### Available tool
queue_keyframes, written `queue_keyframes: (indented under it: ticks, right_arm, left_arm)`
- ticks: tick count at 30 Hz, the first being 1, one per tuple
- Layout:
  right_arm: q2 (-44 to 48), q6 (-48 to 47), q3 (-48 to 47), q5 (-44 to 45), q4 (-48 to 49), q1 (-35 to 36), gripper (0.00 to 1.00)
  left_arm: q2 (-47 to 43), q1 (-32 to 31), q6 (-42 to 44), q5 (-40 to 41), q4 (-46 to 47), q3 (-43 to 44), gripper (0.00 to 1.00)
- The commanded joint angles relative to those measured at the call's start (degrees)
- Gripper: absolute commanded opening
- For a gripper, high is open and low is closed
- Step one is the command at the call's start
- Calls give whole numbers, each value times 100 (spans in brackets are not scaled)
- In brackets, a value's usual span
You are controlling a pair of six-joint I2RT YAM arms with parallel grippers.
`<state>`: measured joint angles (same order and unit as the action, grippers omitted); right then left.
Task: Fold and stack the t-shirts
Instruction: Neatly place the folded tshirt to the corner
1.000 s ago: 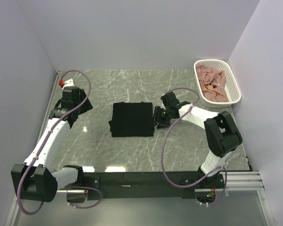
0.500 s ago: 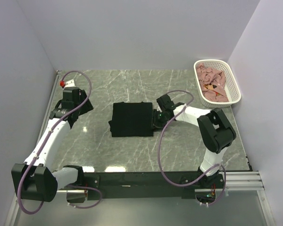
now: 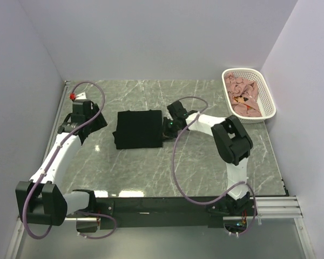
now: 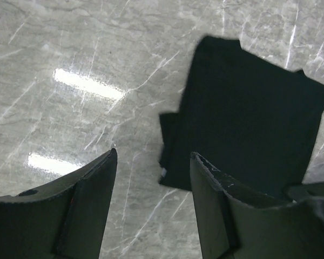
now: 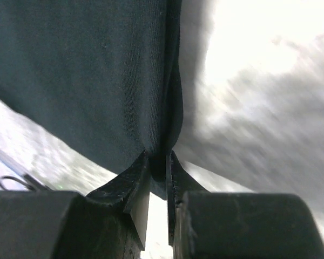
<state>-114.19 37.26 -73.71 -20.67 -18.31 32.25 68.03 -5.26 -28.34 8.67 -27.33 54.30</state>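
Note:
A folded black t-shirt [image 3: 137, 129] lies flat on the marble table left of centre. My right gripper [image 3: 166, 128] is at its right edge, jaws shut on the folded hem; the right wrist view shows the black cloth [image 5: 86, 70] pinched between the fingers at the gripper [image 5: 157, 156]. My left gripper [image 3: 94, 123] hovers just left of the shirt, open and holding nothing. Its wrist view shows the shirt [image 4: 248, 118] ahead and right of the open gripper [image 4: 154, 156]. Dusty pink t-shirts [image 3: 243, 94] are heaped in the basket.
The white lattice basket [image 3: 268, 91] stands at the back right corner against the wall. Grey walls close in the table [image 3: 205, 162] on the left, back and right. The right arm's cable loops over the table's near half.
My right gripper has closed on the black shirt's right edge and slid the shirt leftward across the table. The left arm has barely moved.

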Motion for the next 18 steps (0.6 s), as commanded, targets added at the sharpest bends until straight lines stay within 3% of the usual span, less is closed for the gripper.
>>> queue_keyframes:
  ticks: [1,3,5,8,13,18]
  right_arm:
    - [-287,413,-617,-191,573,193,11]
    - [-515,615,-924,-271,757,247,12]
    - [-726,669,-1197,-376,689,273,28]
    - [-614,573,-1418,-237,469,256,41]
    - [378,230,-523,53,459,106,54]
    - [2135,-200,951,536,486,-87,57]
  left_arm:
    - [44,217,-163,-268,158,-34,62]
    - [35,288,-329,-558,237,-130,63]
    - [26,306,-453,-812,299,-226,64]
    - [-96,306,-874,-1051,360,-516,67]
    - [-395,306,-1805,-1499,685,-1228,70]
    - [-703,218,-2876,-1666,1317,-2168,69]
